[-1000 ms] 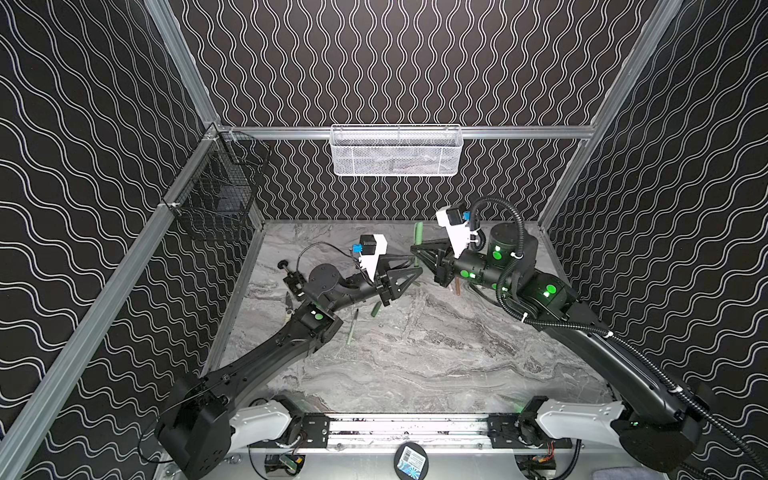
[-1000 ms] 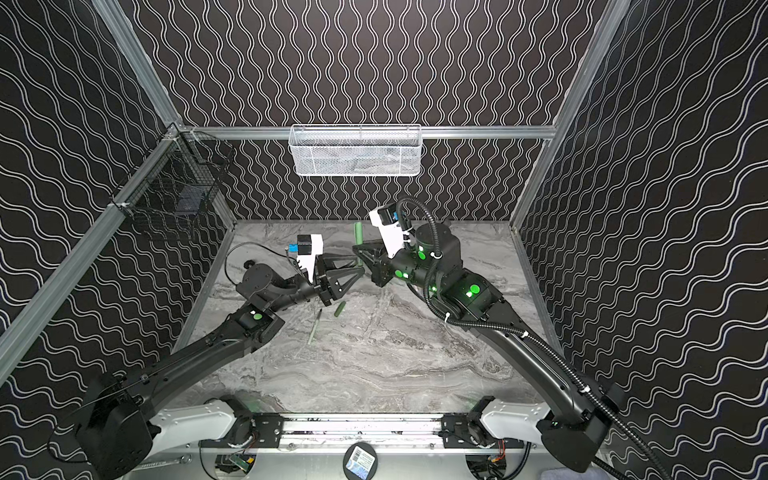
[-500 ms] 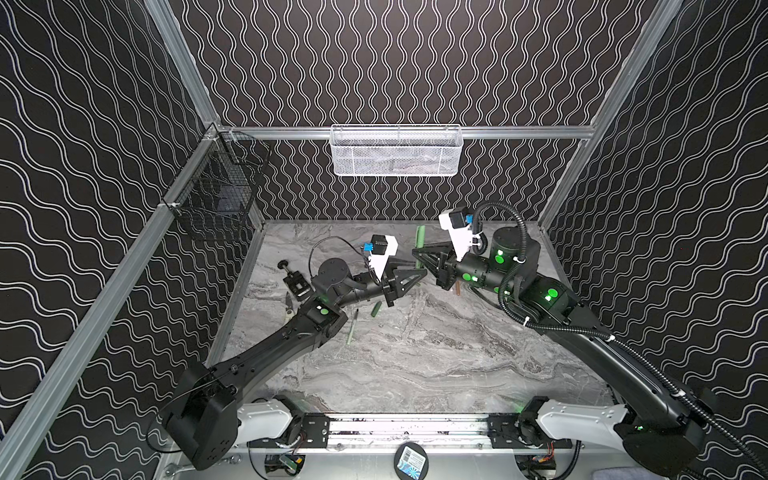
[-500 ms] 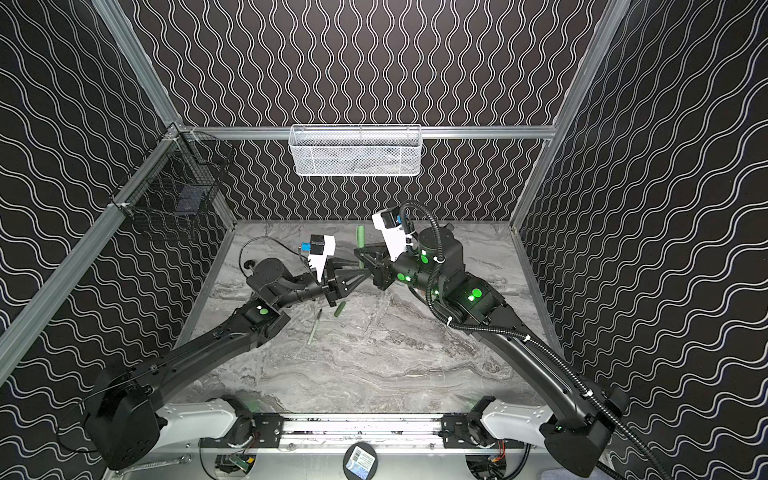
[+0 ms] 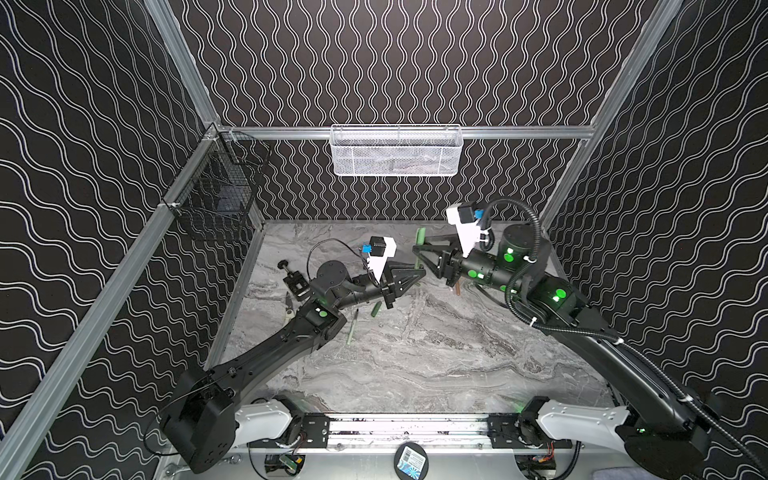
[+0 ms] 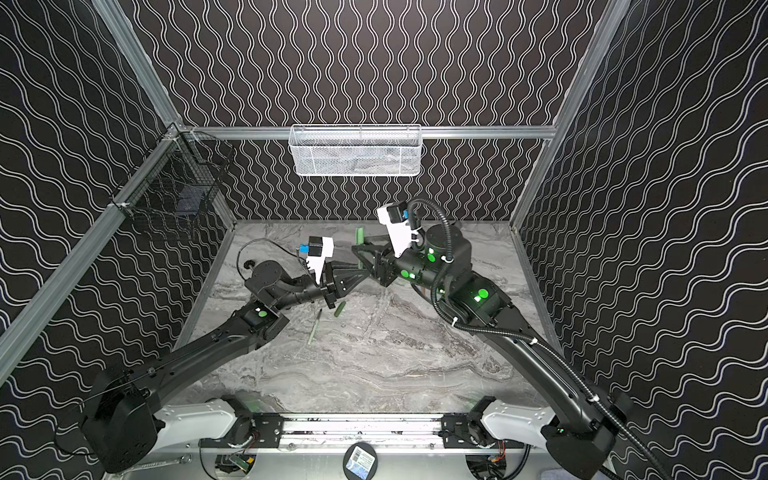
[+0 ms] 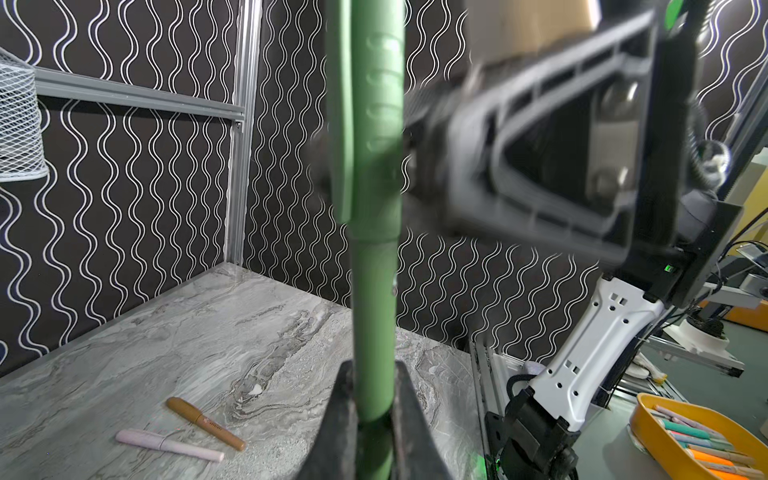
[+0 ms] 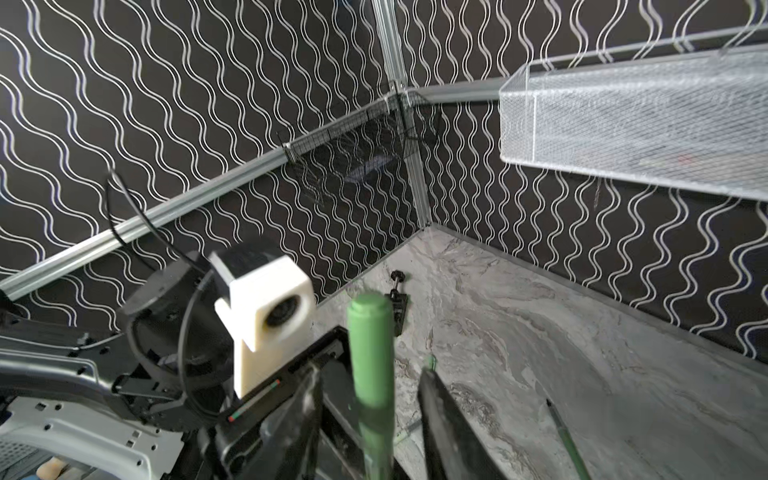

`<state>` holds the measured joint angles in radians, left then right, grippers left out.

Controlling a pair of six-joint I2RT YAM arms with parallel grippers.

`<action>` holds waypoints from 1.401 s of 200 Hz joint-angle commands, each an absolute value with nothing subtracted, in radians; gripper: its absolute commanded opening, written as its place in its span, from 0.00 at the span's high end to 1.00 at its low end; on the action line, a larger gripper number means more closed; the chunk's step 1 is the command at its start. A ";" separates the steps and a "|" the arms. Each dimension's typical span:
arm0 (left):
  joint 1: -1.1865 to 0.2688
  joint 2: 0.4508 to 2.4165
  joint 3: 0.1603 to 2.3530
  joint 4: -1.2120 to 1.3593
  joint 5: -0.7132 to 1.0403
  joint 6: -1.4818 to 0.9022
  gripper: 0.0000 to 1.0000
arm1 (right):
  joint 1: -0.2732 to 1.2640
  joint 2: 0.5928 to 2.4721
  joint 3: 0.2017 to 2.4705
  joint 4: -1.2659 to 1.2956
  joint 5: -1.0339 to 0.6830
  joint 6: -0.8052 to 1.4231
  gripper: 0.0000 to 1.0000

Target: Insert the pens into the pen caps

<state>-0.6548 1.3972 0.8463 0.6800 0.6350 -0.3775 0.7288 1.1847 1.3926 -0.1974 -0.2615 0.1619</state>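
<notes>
Pens first: one green pen [image 7: 374, 299] stands upright in the air. Our left gripper [image 7: 372, 374] pinches its lower end tight. Our right gripper [image 8: 370, 374] sits around its upper part with fingers [image 8: 438, 419] apart, holding nothing. Nearby we see a loose dark green cap [image 5: 376, 309] and a thin green pen [image 5: 352, 328] lying close together on the table [image 5: 436, 365], below the left gripper. A gold pen [image 7: 205, 423] and a pink pen [image 7: 168, 444] lie side by side on the right arm's side. A small black clamp [image 5: 293, 279] sits by the left wall. The table is grey marble. The walls are black with white wavy lines, with a white basket [image 5: 395, 153] at the back and a black basket [image 5: 216, 199] on the left. The held pen is smooth and mid-green, and its cap [image 7: 368, 104], a bit fatter with a clip down one side, is on.
</notes>
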 commanded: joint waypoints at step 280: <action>-0.601 1.487 1.245 0.936 0.497 -0.432 1.00 | 0.699 1.201 1.135 -0.110 -0.407 0.215 1.00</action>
